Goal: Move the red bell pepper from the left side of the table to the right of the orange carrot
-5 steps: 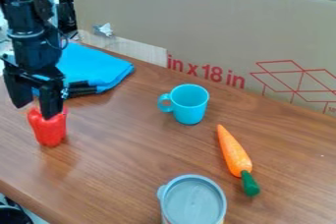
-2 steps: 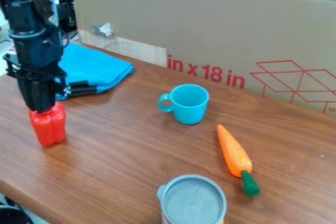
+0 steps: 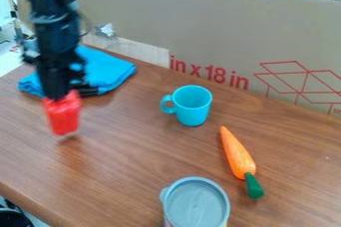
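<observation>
Red pepper [image 3: 63,115], its top grasped between the closed fingers [image 3: 53,85], has shifted in the camera view and now seems just off the table [image 3: 146,171], near the blue cloth [image 3: 112,69]; the grip appears to hold.

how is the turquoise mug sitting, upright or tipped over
Upright: the mug stands on its base on the table, its round rim facing up and its handle out to the side.
</observation>
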Available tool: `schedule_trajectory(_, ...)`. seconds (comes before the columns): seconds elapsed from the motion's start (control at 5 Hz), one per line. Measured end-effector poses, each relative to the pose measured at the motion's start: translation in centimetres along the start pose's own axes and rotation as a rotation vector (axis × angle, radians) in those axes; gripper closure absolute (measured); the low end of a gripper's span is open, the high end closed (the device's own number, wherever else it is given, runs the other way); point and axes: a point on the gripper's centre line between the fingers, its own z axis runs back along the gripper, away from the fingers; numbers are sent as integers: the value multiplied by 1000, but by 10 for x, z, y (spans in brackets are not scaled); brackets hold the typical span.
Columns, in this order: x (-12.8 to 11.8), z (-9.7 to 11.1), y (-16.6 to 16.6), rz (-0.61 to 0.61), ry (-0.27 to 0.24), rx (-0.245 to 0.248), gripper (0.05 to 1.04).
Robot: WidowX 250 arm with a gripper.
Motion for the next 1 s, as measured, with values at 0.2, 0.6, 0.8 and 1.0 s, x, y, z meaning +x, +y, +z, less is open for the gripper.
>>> schedule_trajectory(0.2,28,40,-45,-95,-130,-13,981)
schedule_trajectory(0.6,74,76,-139,-391,-231,-196,981)
schedule_trajectory(0.8,103,70,-191,-564,-196,-227,981)
schedule_trajectory(1.0,116,58,-243,-683,-165,-273,981)
